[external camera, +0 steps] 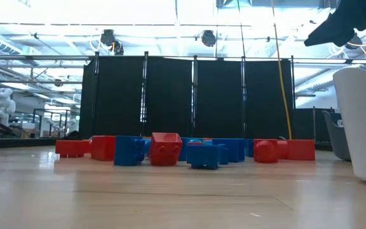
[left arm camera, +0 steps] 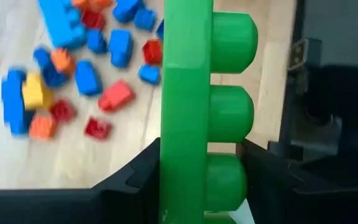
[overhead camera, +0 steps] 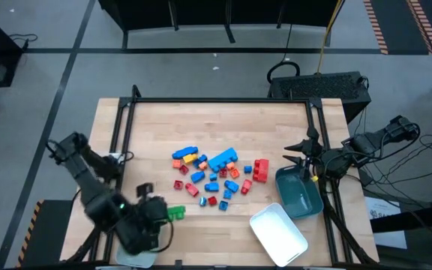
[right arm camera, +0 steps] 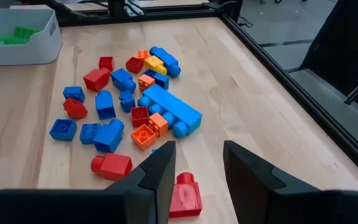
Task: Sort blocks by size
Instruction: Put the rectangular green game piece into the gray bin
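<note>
Blue, red and orange blocks (overhead camera: pixel 214 174) lie in a loose pile mid-table, also in the low view (external camera: pixel 170 150). My left gripper (overhead camera: pixel 163 214), at the near left of the table, is shut on a long green block (overhead camera: pixel 175 214) with a row of studs (left arm camera: pixel 229 112). My right gripper (right arm camera: pixel 196 168) hovers open by the table's right edge (overhead camera: pixel 310 154), nothing between its fingers; a red block (right arm camera: pixel 185 194) lies on the wood below it. More green blocks (right arm camera: pixel 16 34) lie in a pale tray (right arm camera: pixel 39 53). My left gripper pinches the green block's near end (left arm camera: pixel 185 186) between its two fingers. One finger (left arm camera: pixel 135 183) lies on the flat face opposite the studs, the other (left arm camera: pixel 272 180) on the studded side. The block sticks out ahead of the fingers, lifted clear of the table.
A teal tray (overhead camera: pixel 298 193) and a white tray (overhead camera: pixel 279 230) stand at the near right; the white one rises at the low view's right (external camera: pixel 361 121). A pale tray (overhead camera: pixel 137 260) shows under the left arm at the near edge. A black frame (overhead camera: pixel 216 100) borders the table.
</note>
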Controlling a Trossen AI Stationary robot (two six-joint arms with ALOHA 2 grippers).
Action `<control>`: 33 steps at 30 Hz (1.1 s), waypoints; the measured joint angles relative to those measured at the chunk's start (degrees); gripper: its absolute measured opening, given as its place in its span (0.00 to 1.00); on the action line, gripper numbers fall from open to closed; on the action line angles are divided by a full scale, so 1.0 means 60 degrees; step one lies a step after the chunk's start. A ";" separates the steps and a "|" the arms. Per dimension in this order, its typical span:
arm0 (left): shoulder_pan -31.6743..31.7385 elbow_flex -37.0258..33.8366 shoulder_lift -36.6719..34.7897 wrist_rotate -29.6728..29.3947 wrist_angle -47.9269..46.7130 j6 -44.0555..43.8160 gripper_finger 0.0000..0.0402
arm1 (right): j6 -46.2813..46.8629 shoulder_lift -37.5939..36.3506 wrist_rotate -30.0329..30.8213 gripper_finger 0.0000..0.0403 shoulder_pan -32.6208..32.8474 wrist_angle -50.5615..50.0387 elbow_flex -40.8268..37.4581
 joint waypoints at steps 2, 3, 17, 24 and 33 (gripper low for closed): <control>-0.0506 0.0000 0.0150 -0.0135 -0.0386 -0.1190 0.42 | 0.0000 0.0018 0.0002 0.29 -0.0003 0.0015 0.0000; -0.0746 0.0000 0.0251 -0.0133 -0.0596 -0.1689 0.42 | 0.0001 0.0025 0.0000 0.29 0.0000 0.0019 0.0000; -0.1910 0.0000 0.1371 0.0895 -0.1461 -0.4128 0.42 | 0.0485 0.0391 0.0000 0.29 0.0000 0.0163 0.0000; -0.2187 -0.0077 0.1358 0.0914 -0.1167 -0.4223 0.42 | 0.0678 0.0729 0.0000 0.29 -0.0001 0.0160 0.0000; -0.2568 -0.1482 0.1330 0.1537 -0.0258 -0.4461 0.42 | 0.0681 0.1008 -0.0003 0.29 0.0000 0.0376 0.0000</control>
